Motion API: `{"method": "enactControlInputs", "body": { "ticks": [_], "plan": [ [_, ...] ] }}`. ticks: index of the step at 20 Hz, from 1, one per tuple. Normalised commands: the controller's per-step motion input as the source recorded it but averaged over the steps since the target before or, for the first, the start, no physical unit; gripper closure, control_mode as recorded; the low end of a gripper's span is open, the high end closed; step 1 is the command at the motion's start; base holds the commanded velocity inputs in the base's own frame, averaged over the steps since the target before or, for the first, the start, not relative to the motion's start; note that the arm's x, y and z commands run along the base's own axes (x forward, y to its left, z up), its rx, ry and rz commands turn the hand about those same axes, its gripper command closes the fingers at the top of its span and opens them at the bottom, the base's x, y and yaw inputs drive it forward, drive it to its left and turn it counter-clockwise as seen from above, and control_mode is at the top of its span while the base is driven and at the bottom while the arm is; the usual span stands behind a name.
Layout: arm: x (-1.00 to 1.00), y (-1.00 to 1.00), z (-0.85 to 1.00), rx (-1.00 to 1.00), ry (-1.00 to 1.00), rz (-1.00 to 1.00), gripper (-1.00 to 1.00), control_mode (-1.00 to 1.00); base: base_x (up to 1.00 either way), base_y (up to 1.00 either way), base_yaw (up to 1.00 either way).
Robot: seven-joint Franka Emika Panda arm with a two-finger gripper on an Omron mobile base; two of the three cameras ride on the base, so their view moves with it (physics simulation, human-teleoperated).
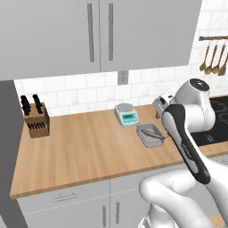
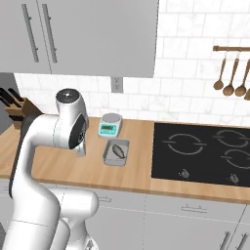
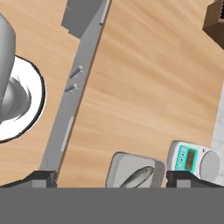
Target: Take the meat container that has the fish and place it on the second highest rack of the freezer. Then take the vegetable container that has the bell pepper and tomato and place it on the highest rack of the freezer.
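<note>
The robot's fingers stand spread wide and hold nothing, their two dark tips at either side of the meat container seen below them in the hand view. The grey tray, a grey fish lying in it, sits on the wooden table, just in front of a small kitchen scale with a teal display. A black cooktop is set into the table beside the tray, a knife block stands well apart at the far end, and wooden spoons hang on the tiled wall.
</note>
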Motion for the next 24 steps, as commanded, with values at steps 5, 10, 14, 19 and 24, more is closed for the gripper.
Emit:
{"method": "enactControlInputs", "body": {
  "ticks": [5, 10, 14, 19, 24],
  "plan": [
    [0.0, -0.4, -0.5, -0.02, 0.13, 0.0, -1.0, -1.0, 0.0, 0.0, 0.0],
    [0.0, -0.12, -0.62, -0.1, 0.02, 0.0, -1.0, -1.0, 0.0, 0.0, 0.0],
    [-0.02, -0.09, -0.31, -0.03, 0.03, 0.0, -1.0, -1.0, 0.0, 0.0, 0.0],
    [0.09, -0.07, -0.3, 0.0, 0.13, 0.01, -1.0, -1.0, 0.0, 0.0, 0.0],
    [0.11, 0.0, -0.08, 0.0, 0.09, 0.02, -1.0, -1.0, 0.0, 0.0, 0.0]
  ]
}}
